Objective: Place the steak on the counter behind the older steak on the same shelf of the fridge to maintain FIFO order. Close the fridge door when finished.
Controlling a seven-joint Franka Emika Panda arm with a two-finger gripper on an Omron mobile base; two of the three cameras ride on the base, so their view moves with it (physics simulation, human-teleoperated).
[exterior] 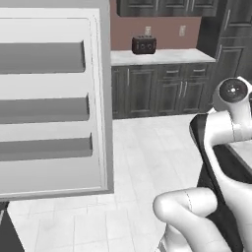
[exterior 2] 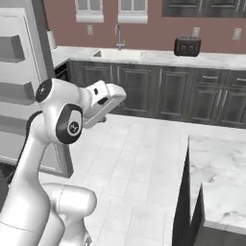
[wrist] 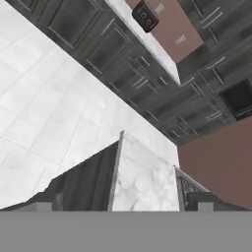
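Note:
The fridge door (exterior: 49,98) stands open at the left, its white inner face with three grey bins turned toward me; its edge also shows as the fridge door (exterior 2: 19,72). The white marble counter (exterior 2: 221,163) lies at the lower right, and in the hand view one end of the counter (wrist: 145,182) sits below centre. My gripper (wrist: 126,205) hangs in the air over the floor, open, with its fingertips (wrist: 205,202) far apart and nothing between them. The steak and the older steak are out of view, as is the fridge's interior.
A black toaster (exterior 2: 187,46) stands on the far worktop (exterior 2: 144,56) above dark cabinets, with a sink and tap (exterior 2: 118,37) to its left. Pale tiled floor (exterior: 147,157) spreads between the fridge door, the cabinets and the counter.

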